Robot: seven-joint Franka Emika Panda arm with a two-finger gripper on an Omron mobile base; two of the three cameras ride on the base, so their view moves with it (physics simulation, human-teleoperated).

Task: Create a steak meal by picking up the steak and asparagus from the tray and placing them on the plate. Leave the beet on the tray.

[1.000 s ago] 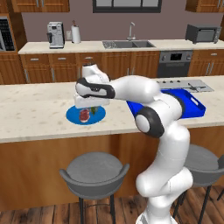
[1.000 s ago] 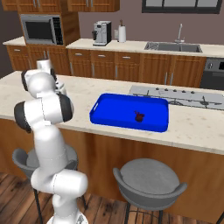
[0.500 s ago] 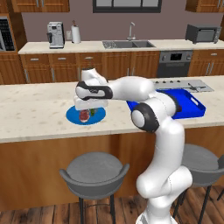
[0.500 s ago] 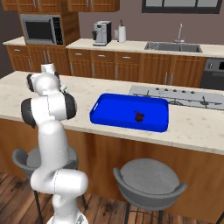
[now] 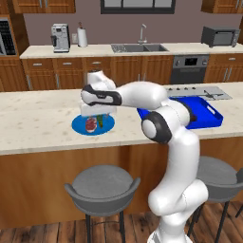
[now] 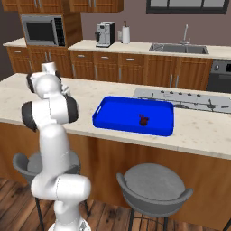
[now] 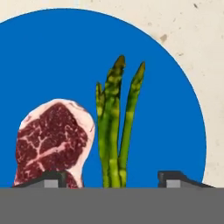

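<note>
Fingers [image 7: 112, 177] spread wide, nothing between, low over plate [image 7: 175, 113] w/ steak [image 7: 52, 140] & asparagus [image 7: 114, 127] side by side, both inside rim, beet [image 6: 143, 120] alone mid tray [image 6: 108, 110], counter [image 5: 38, 118] around plate.

A pale speckled stone counter [image 5: 38, 123] lies under the gripper and runs out to both sides. Two grey round stools [image 5: 102, 182] stand on the floor, lower than the gripper. Far behind it, by the wall, are a coffee machine [image 5: 60, 38], a paper towel roll [image 5: 82, 37], a sink [image 5: 138, 47], a black oven [image 5: 190, 68] and a microwave [image 6: 41, 30].
</note>
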